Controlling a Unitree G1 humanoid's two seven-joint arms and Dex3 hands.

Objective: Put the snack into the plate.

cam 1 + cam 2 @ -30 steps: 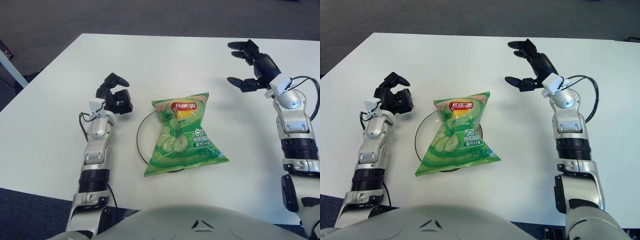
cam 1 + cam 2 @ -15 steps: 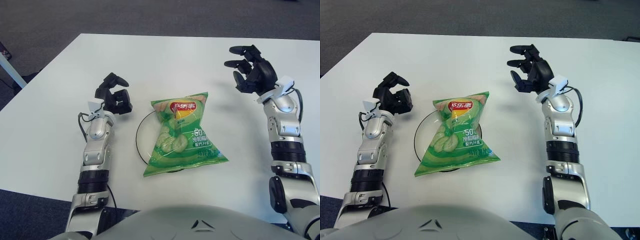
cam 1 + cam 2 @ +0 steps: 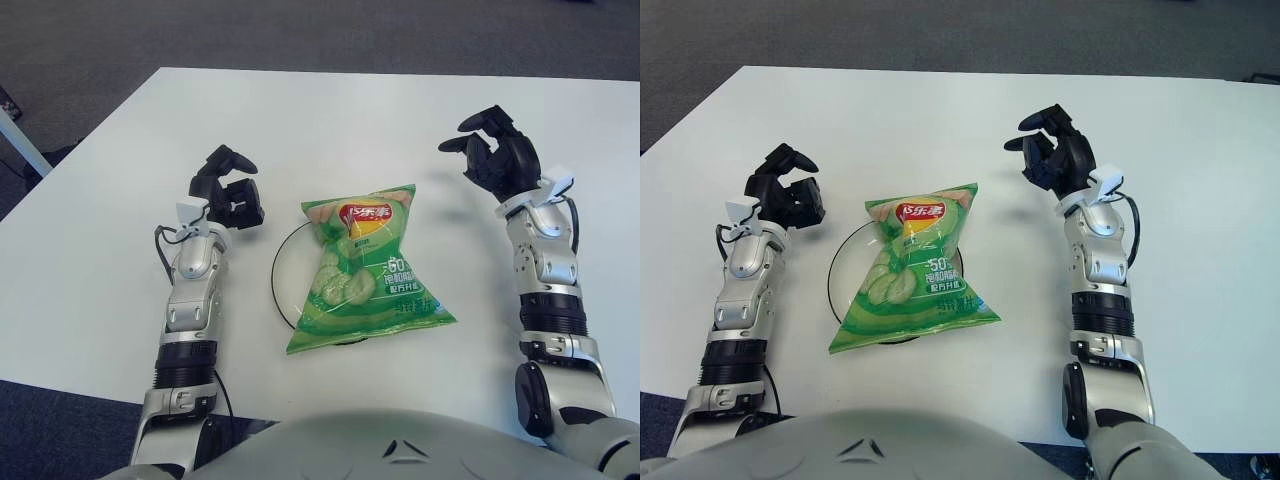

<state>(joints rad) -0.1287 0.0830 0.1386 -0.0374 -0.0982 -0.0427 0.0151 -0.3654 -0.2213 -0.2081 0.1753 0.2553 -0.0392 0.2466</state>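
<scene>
- Green snack bag point(image 3: 366, 268) lying flat across the dark-rimmed plate point(image 3: 278, 277), middle of the white table point(image 3: 330, 120).
- Right hand point(image 3: 498, 158) right of the bag, fingers loosely curled, holding nothing.
- Left hand point(image 3: 228, 190) left of the plate, fingers curled, empty.

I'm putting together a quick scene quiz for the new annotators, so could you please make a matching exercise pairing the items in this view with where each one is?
Things:
1. snack bag
2. plate
3. left hand
4. right hand

Places:
A. raised over the table, to the bag's right, holding nothing
B. lying across the plate
C. mostly hidden beneath the bag
D. just left of the plate, holding nothing

Pairs: 1-B, 2-C, 3-D, 4-A
</scene>
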